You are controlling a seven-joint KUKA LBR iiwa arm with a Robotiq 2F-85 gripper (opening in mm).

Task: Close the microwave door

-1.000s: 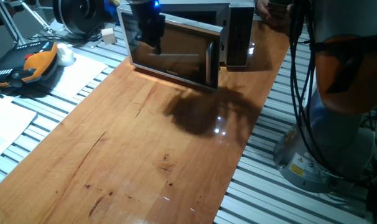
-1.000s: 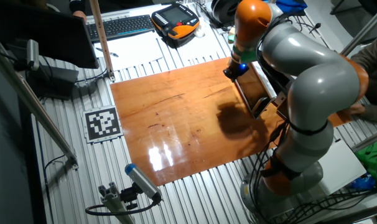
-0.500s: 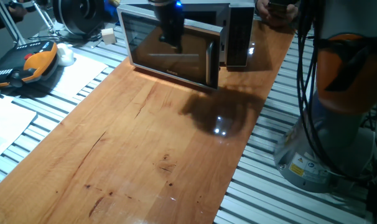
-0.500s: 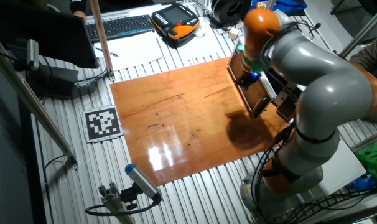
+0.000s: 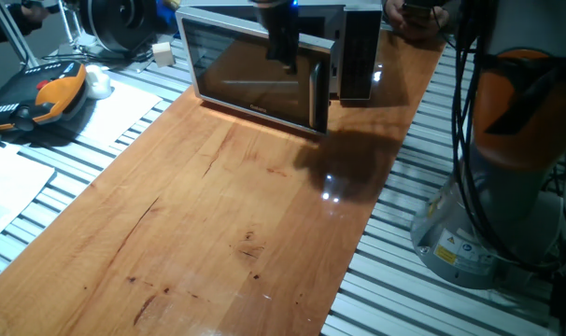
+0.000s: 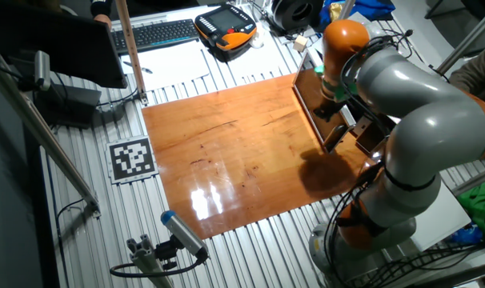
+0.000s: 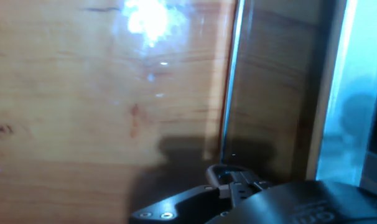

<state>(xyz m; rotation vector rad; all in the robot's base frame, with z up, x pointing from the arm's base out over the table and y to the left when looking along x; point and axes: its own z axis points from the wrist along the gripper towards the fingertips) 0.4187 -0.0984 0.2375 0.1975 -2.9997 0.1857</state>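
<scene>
Since a second earlier, the claw (image 5: 283,51) had slid rightward across the microwave door (image 5: 255,79), toward its handle. Its fingers were shut. The microwave (image 5: 344,47) stood at the worktop's (image 5: 218,215) far end, partly hidden.

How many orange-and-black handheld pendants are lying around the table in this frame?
1. The teach pendant lies on the slatted metal surface left of the wooden board, far from the microwave; the other fixed view shows the same pendant beside a keyboard. More could be hidden behind the arm.
</scene>
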